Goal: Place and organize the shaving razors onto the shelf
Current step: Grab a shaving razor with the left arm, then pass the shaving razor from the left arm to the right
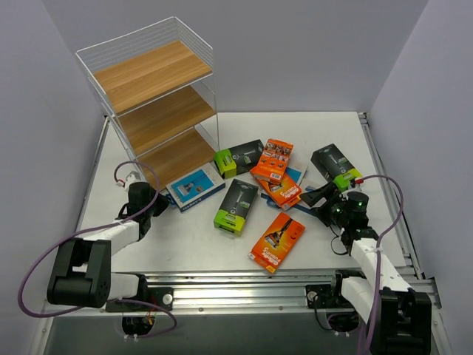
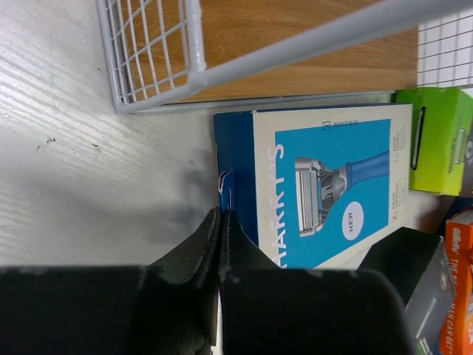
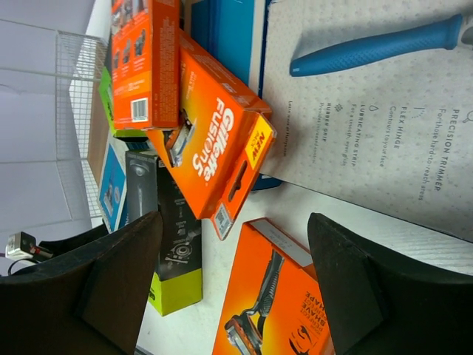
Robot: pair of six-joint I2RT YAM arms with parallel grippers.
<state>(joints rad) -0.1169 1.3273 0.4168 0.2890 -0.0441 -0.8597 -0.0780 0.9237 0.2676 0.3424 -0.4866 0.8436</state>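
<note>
Zero gap at the left gripper (image 2: pixel 220 218), pinched closed on a blue flap, lower centre, beside the left edge of the blue-and-white pack (image 2: pixel 325 185); right gripper (image 3: pixel 235 229) spread wide, empty, above orange packs (image 3: pixel 214 148). Risks a missed pinch, nudging that pack under the shelf (image 2: pixel 332 74) at upper frame.

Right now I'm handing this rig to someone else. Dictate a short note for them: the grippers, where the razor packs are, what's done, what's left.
Left gripper: shut on a blue flap, tips at the edge of the blue-and-white pack that lies in front of the shelf.
Right gripper: open, holding nothing, over the right-hand pile.
Packs: all on the table. There are three black-and-lime packs, three orange packs, and two more blue-and-white packs partly under the orange ones.
Done: nothing is on the shelf yet.
Left: every pack needs placing and lining up.
</note>
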